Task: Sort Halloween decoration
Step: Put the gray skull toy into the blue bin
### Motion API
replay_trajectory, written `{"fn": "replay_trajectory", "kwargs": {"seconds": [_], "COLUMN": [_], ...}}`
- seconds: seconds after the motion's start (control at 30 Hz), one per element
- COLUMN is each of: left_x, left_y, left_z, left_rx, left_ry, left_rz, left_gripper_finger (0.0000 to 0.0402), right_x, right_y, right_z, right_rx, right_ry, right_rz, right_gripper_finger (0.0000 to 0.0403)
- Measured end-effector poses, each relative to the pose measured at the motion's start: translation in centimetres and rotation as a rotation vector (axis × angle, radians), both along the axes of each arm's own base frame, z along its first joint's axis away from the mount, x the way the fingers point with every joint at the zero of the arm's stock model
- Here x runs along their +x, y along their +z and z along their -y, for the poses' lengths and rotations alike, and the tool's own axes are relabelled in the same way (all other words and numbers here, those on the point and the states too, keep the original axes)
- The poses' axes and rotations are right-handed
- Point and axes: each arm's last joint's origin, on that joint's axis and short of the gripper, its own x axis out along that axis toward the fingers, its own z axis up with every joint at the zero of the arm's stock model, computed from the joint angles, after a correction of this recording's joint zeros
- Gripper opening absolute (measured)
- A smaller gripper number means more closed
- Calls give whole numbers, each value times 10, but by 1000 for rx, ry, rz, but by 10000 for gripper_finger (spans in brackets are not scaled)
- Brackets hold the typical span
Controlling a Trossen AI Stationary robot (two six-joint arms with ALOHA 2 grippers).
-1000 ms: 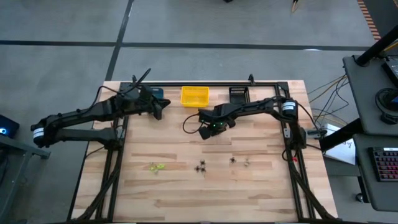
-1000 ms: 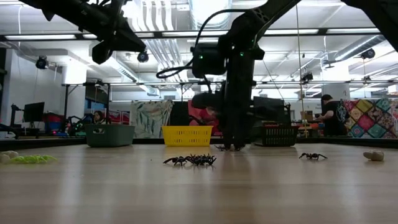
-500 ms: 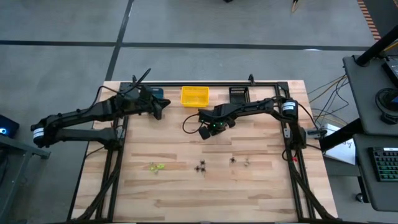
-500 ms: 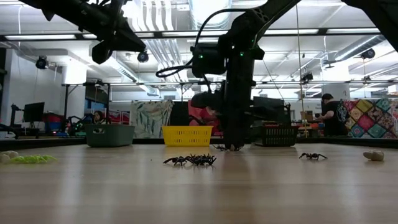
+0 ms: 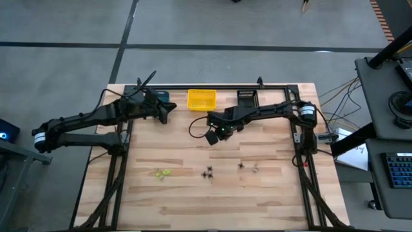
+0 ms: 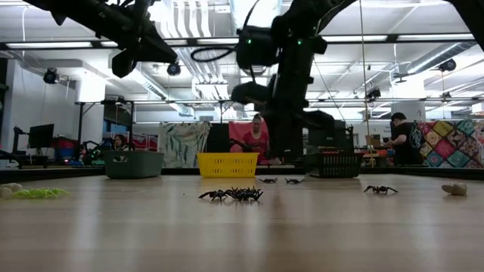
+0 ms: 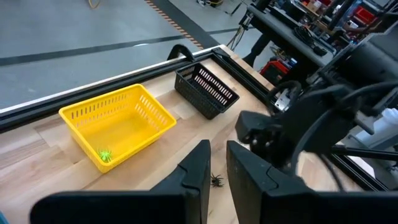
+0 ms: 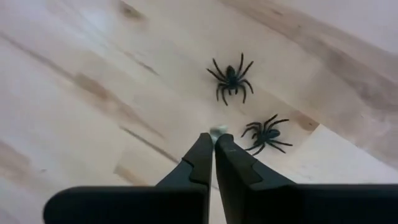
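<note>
Wooden table [image 5: 193,193] is seen from above, with the right gripper [image 5: 213,136] raised before the yellow bin [image 5: 201,99]. Level view: black spiders [image 6: 233,194] lie mid-table. Right wrist view: fingers are closed on nothing above two spiders [image 8: 231,79]. The left gripper [image 7: 214,163] is nearly closed, empty.

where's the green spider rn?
The green spider sits inside the yellow bin, in a corner, per the left wrist view; the black bin stands beside that bin along the table's far edge.

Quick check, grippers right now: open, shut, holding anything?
Left gripper: raised over the table's far left, near the bins, fingers nearly together, nothing held.
Right gripper: shut and empty above two black spiders on the table.
</note>
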Motion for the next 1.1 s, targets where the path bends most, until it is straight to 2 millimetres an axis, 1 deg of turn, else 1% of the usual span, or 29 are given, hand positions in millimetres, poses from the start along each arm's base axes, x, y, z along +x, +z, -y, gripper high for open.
{"fn": "replay_trajectory", "kwargs": {"seconds": [0.07, 0.13, 0.3, 0.37, 0.43, 0.5, 0.6, 0.7, 0.77, 0.83, 1.0, 1.1], "left_x": [0, 0, -5, -9, -14, -21, -32, -39, -42, -41, -29, -20], "left_y": [5, 17, 61, 80, 97, 112, 124, 117, 108, 98, 68, 53], "left_z": [0, 0, 2, 3, 6, 8, 12, 15, 16, 16, 11, 8], "left_rx": [-9, 2, 101, 148, 192, 221, 252, 249, 217, 179, 60, -22], "left_ry": [4, 1, -17, -25, -34, -41, -65, -103, -120, -124, -96, -67], "left_rz": [16, 50, 129, 148, 152, 136, 43, -117, -211, -270, -336, -372], "left_gripper_finger": [35, 35, 35, 35, 35, 35, 35, 35, 35, 35, 35, 35], "right_x": [0, 3, 23, 31, 35, 35, 32, 27, 23, 19, 9, 2], "right_y": [10, 20, 37, 42, 41, 39, 39, 40, 43, 46, 50, 57], "right_z": [0, 0, 7, 16, 26, 34, 35, 33, 32, 32, 28, 27], "right_rx": [-16, -44, -169, -201, -208, -227, -251, -243, -244, -245, -213, -219], "right_ry": [25, 53, 170, 156, 139, 152, 207, 233, 246, 260, 305, 332], "right_rz": [50, 128, 400, 508, 554, 554, 536, 495, 470, 455, 393, 373], "right_gripper_finger": [8, 8, 8, 8, 8, 8, 8, 8, 8, 8, 9, 9]}}
